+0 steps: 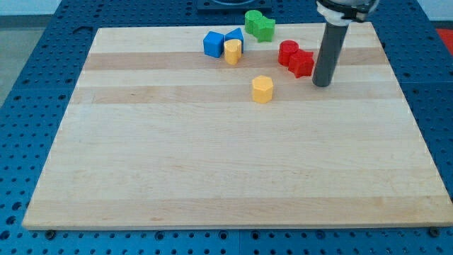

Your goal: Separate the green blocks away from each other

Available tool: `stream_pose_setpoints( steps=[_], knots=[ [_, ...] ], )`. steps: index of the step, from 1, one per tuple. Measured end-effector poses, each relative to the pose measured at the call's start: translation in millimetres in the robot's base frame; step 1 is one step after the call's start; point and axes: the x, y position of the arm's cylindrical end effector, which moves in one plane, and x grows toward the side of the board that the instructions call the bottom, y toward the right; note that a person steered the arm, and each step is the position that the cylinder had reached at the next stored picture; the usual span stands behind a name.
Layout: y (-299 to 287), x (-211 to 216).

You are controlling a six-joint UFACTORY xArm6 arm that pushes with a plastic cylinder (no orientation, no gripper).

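Pale wood planks make up the desk [212, 170], a light board resting on a blue perforated base [28, 57]. There is no claw on this arm, so nothing can be said of one being apart or together; the arm ends in a straight dark rod, and my tip [322, 84] rests on the board toward the view's upper right.

The two green plastic blocks sit at the view's top edge of the board, pressed against each other: a rounded green block [253, 18] on the view's left and a star-like green block [265, 29] on its right and slightly lower. They are touching, and my tip is well apart from them, lower and to the view's right.

Just to the left of my tip are two red plastic blocks, touching one another: a red cylinder-like block [287, 52] and a chunkier red block [301, 64]. The chunkier one lies just beside the rod.

Further left is a cluster of three: a blue cube-like block [212, 44], a blue wedge-shaped block [234, 35] and a yellow rounded block [233, 52], all close together. A yellow hexagonal block [262, 89] stands alone, below the others and nearer the board's middle.
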Motion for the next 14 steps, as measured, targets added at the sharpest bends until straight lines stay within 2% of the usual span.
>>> stream_pose_setpoints(
  steps=[2, 3, 5, 6, 7, 9, 12, 13, 14],
  knots=[
    [89.1, -108.4],
    [84.8, -173.1],
    [39.3, -161.4],
    [34.2, -153.8],
    [15.8, -173.2],
    [-68.6, -173.0],
    [-131.1, -167.5],
    [-140.8, -132.5],
    [-126.3, -118.9]
  ],
)
